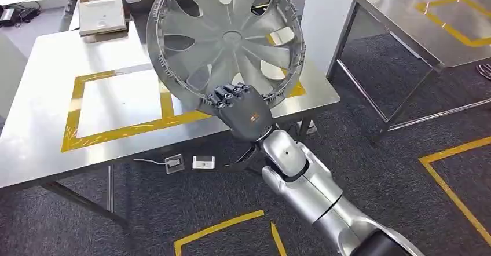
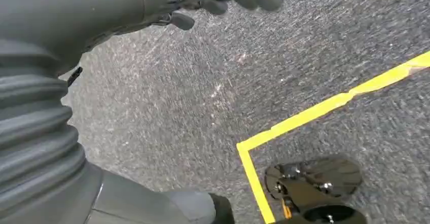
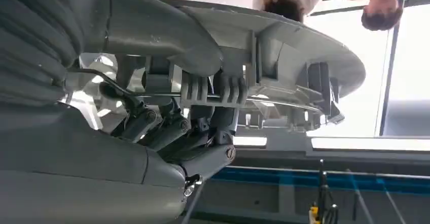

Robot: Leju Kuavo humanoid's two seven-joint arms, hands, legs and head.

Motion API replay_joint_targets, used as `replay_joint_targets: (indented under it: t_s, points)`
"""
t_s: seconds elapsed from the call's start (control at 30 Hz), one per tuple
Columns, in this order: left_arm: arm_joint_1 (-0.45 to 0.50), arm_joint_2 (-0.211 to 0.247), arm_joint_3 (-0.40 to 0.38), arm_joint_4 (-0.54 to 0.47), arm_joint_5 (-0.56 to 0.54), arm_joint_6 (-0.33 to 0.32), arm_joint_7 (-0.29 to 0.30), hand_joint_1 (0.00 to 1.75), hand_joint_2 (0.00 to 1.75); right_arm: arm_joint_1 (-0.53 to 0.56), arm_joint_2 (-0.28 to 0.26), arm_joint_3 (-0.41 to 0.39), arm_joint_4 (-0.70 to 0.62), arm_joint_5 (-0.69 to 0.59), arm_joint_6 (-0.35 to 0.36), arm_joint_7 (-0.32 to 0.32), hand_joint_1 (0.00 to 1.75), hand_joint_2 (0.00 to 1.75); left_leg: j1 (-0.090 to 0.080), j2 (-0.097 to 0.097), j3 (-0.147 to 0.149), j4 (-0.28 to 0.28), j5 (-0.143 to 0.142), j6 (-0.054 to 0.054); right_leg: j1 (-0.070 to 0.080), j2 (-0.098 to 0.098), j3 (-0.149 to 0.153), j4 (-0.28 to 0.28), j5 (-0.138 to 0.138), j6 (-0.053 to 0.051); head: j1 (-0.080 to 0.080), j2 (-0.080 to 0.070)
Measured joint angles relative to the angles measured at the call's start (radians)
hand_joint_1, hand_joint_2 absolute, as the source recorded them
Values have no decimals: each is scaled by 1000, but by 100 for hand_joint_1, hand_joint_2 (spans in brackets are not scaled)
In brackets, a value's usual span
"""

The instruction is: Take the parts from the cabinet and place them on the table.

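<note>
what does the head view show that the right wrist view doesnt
Head view alone: the steel table with yellow tape marked on it, a cardboard box at its far edge, a second table to the right, grey carpet, and the hubcap's spoked face.

Right wrist view alone: bright windows and people beyond.

Both: the right hand gripping the hubcap by its rim, fingers curled around the edge.

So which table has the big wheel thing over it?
The near table with the yellow tape rectangle. The right hand holds the wheel cover above it; the other steel table stands apart, farther right.
</note>
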Motion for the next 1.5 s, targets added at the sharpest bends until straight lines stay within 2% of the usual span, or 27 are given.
replay_joint_targets:
  t_s: [0.1, 0.13, 0.2, 0.23, 0.27, 0.33, 0.4, 0.43, 0.47, 0.53, 0.6, 0.63, 0.73, 0.77, 0.8, 0.83, 0.9, 0.97, 1.07, 1.13, 1.23, 1.27, 1.33, 1.4, 1.43, 1.47, 1.5]
  points:
    - [0, 0, 0, 0, -2, 0, -4, 0, 175, 2, -1, 0, -4, -2, -2, 5, 175, 175, 9, 0, 21, -16, -8, 16, -2, -3, 1, 23, -16, 22, 2, 0]
    - [-3, 0, 0, 0, -3, 0, -5, 0, 175, 2, -1, 0, -4, -2, -2, 6, 175, 175, 10, 0, 25, -16, -13, 23, -3, -5, -33, 84, -43, 27, 4, 0]
    - [-6, -1, 0, 0, -4, 0, -6, 0, 175, 6, -3, 0, -4, 1, -5, 7, 175, 175, 10, 0, 32, -15, -24, 26, -8, -7, -139, 255, -107, 36, 5, 0]
    - [-5, 0, 0, 0, -4, 0, -5, 0, 175, 10, -5, 0, -4, 2, -6, 8, 175, 175, 10, 0, 38, -14, -30, 25, -9, -7, -185, 317, -118, 38, 4, 0]
    - [-3, 0, 0, 0, -4, 0, -4, 0, 175, 13, -6, 0, -4, 2, -7, 11, 175, 175, 10, 0, 46, -13, -38, 24, -11, -8, -210, 334, -98, 40, 5, 0]
    - [-1, -1, 0, 0, -4, 0, -3, 0, 175, 15, -8, 0, -4, 2, -8, 14, 175, 175, 12, -2, 67, -9, -56, 20, -15, -9, -184, 228, 5, 39, 5, 0]
    - [-1, -2, 0, 0, -4, 0, -3, 0, 175, 15, -8, -1, -4, 2, -8, 14, 175, 175, 14, -2, 87, -4, -79, 7, -17, -14, -115, 33, 115, 37, 6, 0]
    - [-3, -1, 0, 0, -4, 0, -3, 0, 175, 14, -9, -1, -4, 3, -10, 13, 175, 175, 8, -3, 87, -2, -85, 0, -8, -14, -101, 21, 89, 34, 6, 0]
    - [-4, 0, 0, 0, -4, 0, -3, 0, 175, 14, -9, -1, -7, 5, -11, 11, 175, 175, 8, -4, 86, -1, -88, -6, -11, -13, -99, 17, 88, 21, 6, 0]
    - [-3, 0, 0, 0, -4, 0, -2, 0, 175, 16, -9, -1, -9, 6, -11, 12, 175, 175, 9, -3, 95, -11, -91, -17, -5, -10, -99, 17, 80, 9, 7, 0]
    - [-5, 0, 0, -1, -5, 0, -3, 0, 175, 18, -8, -3, -13, 4, -10, 15, 175, 175, 12, 1, 99, 1, -105, -30, -12, -9, -78, 5, 75, -7, 7, 0]
    - [-6, 0, 0, -1, -5, 0, -3, 0, 175, 18, -8, -5, -13, 3, -10, 16, 175, 175, 11, 1, 80, 47, -124, -33, -13, -11, -71, 4, 69, -16, 0, 0]
    - [-5, 0, 0, -1, -5, 0, -3, 0, 175, 21, -8, -5, -14, 9, -10, 13, 175, 175, 11, 1, -70, 294, -206, -38, -9, -9, -56, 4, 53, -23, 1, 0]
    - [-3, 0, 0, -1, -5, 0, -3, 0, 175, 23, -8, -5, -14, 10, -10, 12, 175, 175, 11, 1, -102, 328, -197, -37, -8, -8, -48, 4, 47, -23, 2, 0]
    - [-2, 0, 0, -1, -5, 0, -3, 0, 175, 24, -8, -5, -14, 13, -10, 14, 175, 175, 11, 1, -109, 309, -160, -34, -7, -6, -37, 4, 39, -23, 1, 0]
    - [-2, 0, 0, -1, -5, 0, -3, 0, 175, 24, -8, -5, -14, 15, -10, 15, 175, 175, 11, 1, -94, 252, -107, -30, -6, -5, -24, 4, 30, -21, 2, 0]
    - [-2, 2, 0, -1, -5, 0, -1, 0, 175, 24, -7, -5, -14, 20, -10, 17, 175, 175, 8, 1, -26, 61, 19, -15, -5, -5, 4, 4, 11, -17, 1, 0]
    - [-3, 4, 0, -1, -5, 0, 3, 0, 175, 22, -7, -5, -14, 23, -11, 16, 175, 175, -1, 1, 10, -5, 0, -6, 0, -3, 4, 7, -3, -6, -1, 0]
    - [-4, 4, 0, -1, -5, 2, 5, 0, 175, 22, -5, -4, -15, 25, -11, 14, 175, 175, -1, -5, 10, -5, -10, 6, 0, -10, 14, -4, -9, 11, 2, 0]
    - [-3, 2, 0, -1, -8, 11, 6, 0, 175, 22, -4, -4, -21, 25, -10, 16, 175, 175, 9, -12, 28, -17, -13, 18, -1, -11, 5, 32, -28, 22, 5, 0]
    - [-7, 0, 0, -1, -11, 16, 6, 0, 175, 25, -5, -3, -22, 30, -9, 13, 175, 175, 10, -26, 35, -16, -24, 27, -7, -11, -137, 269, -118, 33, 7, 0]
    - [-5, 0, 0, -1, -11, 18, 6, 0, 175, 26, -5, -2, -22, 30, -9, 13, 175, 175, 10, -33, 39, -15, -29, 26, -9, -11, -177, 319, -121, 35, 7, 0]
    - [-3, -1, 0, -1, -11, 18, 3, 0, 175, 26, -6, -2, -22, 30, -7, 17, 175, 175, 11, -52, 51, -10, -39, 21, -15, -10, -182, 266, -44, 38, 7, 0]
    - [-4, -3, 0, -1, -12, 18, 1, 0, 175, 24, -6, -2, -22, 30, -5, 16, 175, 175, 13, -71, 64, -3, -53, 14, -19, 5, -119, 94, 70, 36, 7, 0]
    - [-4, -4, 0, -1, -14, 18, -1, 0, 175, 24, -8, -2, -22, 31, -4, 14, 175, 175, 16, -77, 63, 0, -60, 8, -24, 46, -97, 31, 87, 34, 7, 0]
    - [-8, -5, 0, -1, -15, 18, -8, 0, 175, 23, -10, -2, -23, 33, -2, 11, 175, 175, 9, -86, 59, 9, -65, 0, -23, 56, -87, 8, 74, 31, 6, 0]
    - [-8, -4, 0, -1, -15, 18, -16, 0, 175, 21, -10, 0, -24, 38, 2, 10, 175, 175, 13, -91, 55, 4, -63, -7, -18, 49, -87, 16, 72, 28, 6, 0]
